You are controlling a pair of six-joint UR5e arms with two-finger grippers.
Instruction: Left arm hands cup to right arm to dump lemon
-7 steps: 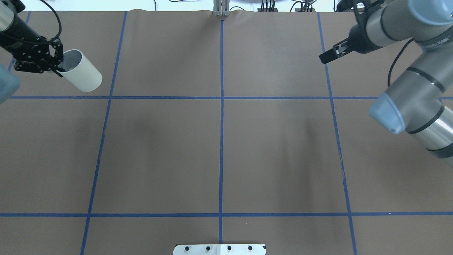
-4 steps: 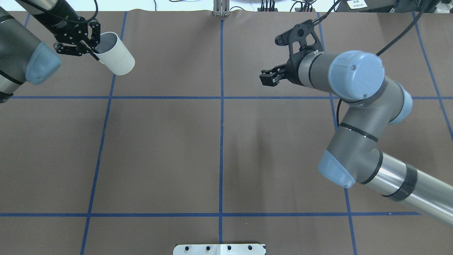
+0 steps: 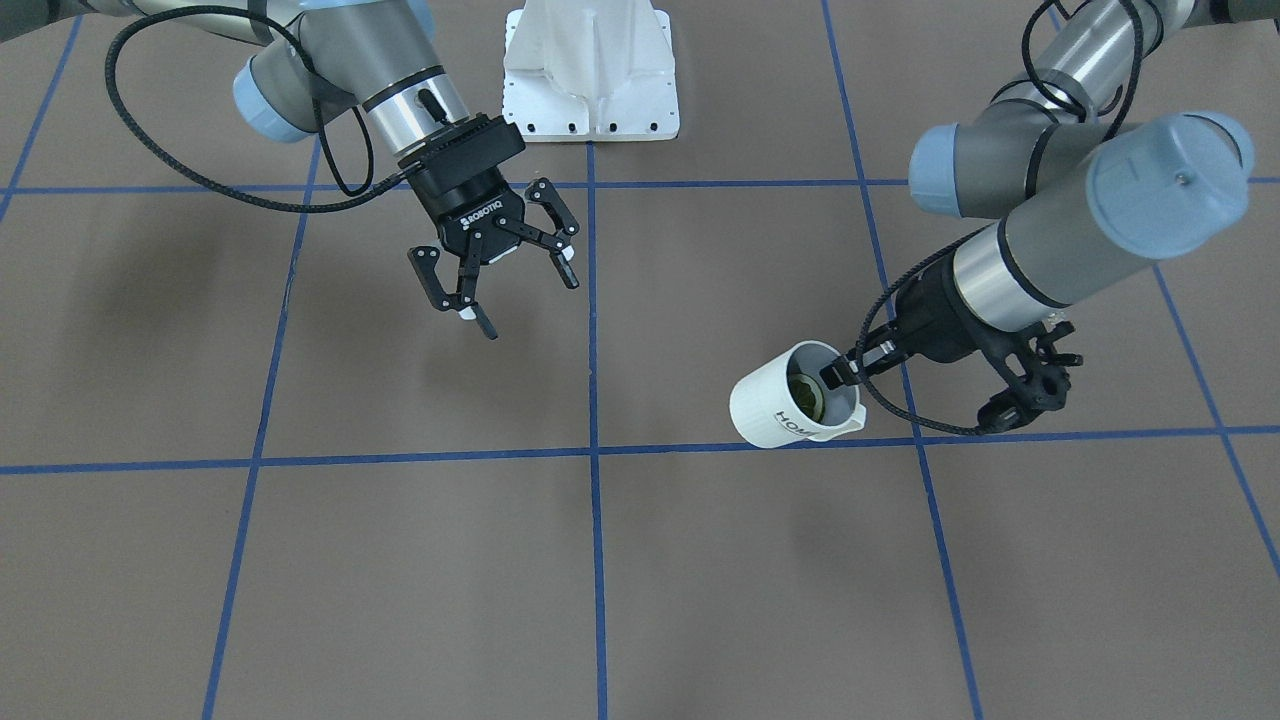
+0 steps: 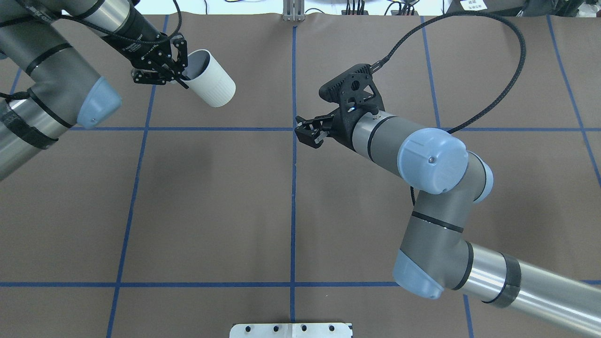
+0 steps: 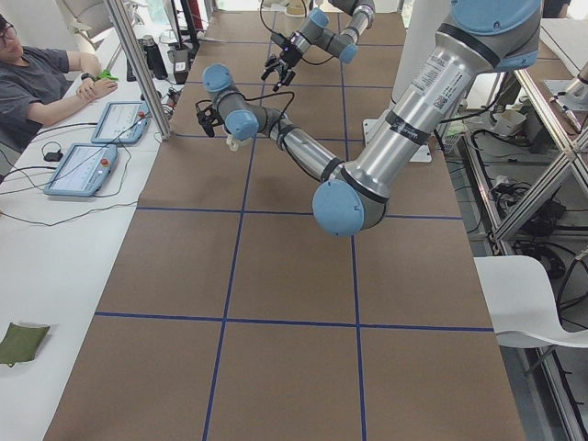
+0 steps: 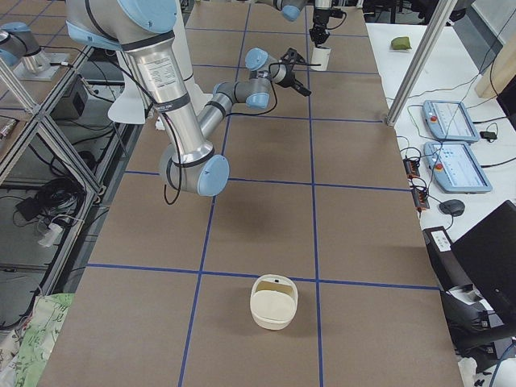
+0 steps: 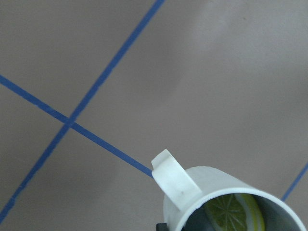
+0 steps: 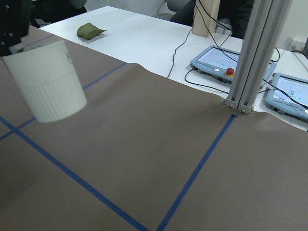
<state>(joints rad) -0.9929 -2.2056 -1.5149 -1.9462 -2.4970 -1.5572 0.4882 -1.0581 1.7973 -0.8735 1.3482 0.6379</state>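
My left gripper [image 4: 181, 77] is shut on the rim of the off-white ribbed cup [image 4: 212, 84], one finger inside its mouth. It holds the cup tilted above the table at the far left. In the front view the cup [image 3: 775, 405] shows "HOME" on its side, and the yellow-green lemon [image 3: 805, 395] lies inside it. The left wrist view shows the cup's handle [image 7: 175, 180] and the lemon [image 7: 233, 216]. My right gripper [image 4: 307, 135], marked ROBOTIQ, is open and empty near the centre line [image 3: 530, 305]. It is well apart from the cup, which hangs at the upper left of its wrist view [image 8: 48, 82].
Blue tape lines divide the brown table. A white base plate [image 4: 291, 330] sits at my edge and an aluminium post [image 8: 250, 57] with control tablets [image 8: 216, 57] stands at the far edge. A cream bowl-like container [image 6: 274, 301] lies at the table's right end.
My left arm has carried the cup rightward toward the table's middle. My right arm has swung left, bringing its open gripper to the centre line.
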